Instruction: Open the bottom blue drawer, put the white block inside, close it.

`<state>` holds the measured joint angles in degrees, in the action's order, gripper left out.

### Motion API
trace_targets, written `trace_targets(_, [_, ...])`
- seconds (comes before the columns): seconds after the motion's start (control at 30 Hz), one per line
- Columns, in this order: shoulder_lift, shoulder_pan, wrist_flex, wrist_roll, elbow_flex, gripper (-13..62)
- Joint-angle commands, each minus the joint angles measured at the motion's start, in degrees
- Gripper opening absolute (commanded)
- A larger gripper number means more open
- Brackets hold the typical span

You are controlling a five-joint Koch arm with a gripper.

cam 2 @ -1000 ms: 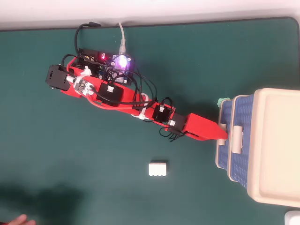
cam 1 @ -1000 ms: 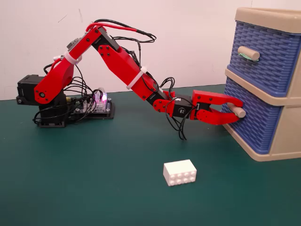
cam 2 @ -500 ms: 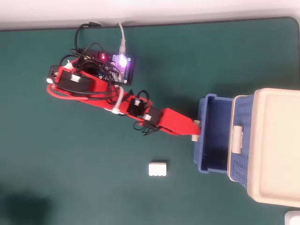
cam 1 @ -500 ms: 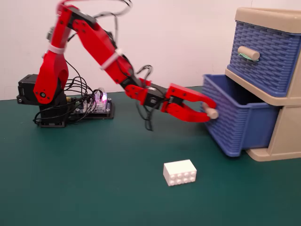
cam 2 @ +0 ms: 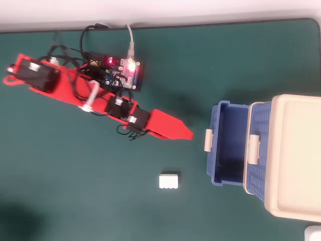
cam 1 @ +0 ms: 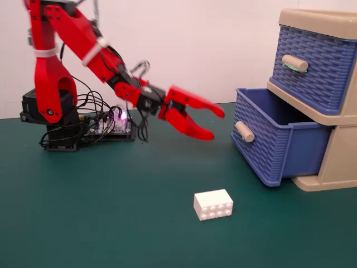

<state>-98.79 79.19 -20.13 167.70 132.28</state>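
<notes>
The bottom blue drawer (cam 1: 273, 139) is pulled out of the beige cabinet (cam 1: 340, 162) and looks empty inside; it also shows in the overhead view (cam 2: 228, 145). Its beige peg handle (cam 1: 244, 132) faces my gripper. The white block (cam 1: 213, 204) lies on the green mat in front of the drawer, studs facing the fixed camera; in the overhead view it (cam 2: 169, 181) sits left of the drawer. My red gripper (cam 1: 217, 124) is open and empty, in the air just left of the handle, above and behind the block; it also shows in the overhead view (cam 2: 189, 134).
The upper blue drawer (cam 1: 312, 67) is shut, with a green-smeared handle (cam 1: 294, 63). The arm's base and a lit circuit board (cam 2: 128, 73) with loose wires stand at the back left. A white wall bounds the mat's far edge.
</notes>
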Motion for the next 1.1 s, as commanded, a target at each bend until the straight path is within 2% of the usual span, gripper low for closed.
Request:
trace_targets(0.0, [-10.6,-1.3,14.3,1.9,-3.1,33.9])
trace_targets(0.1, [-19.9,-5.4,43.8,3.8,-12.4,33.8])
trace_targets(0.2, [-20.0,-9.8,72.1,14.2,-28.7,33.8])
trace_targets(0.3, [-11.8,-12.0,88.1,25.5,-45.9,33.9])
trace_targets(0.47, [5.6,-16.7,105.7,36.3,-70.1,33.9])
trace_targets(0.63, [20.7,-23.4,115.8,40.2,-87.4,33.8])
trace_targets(0.9, [38.4,-29.5,117.2,40.8,-100.8,33.7])
trace_targets(1.07, [44.5,-29.8,117.2,40.7,-107.1,33.7])
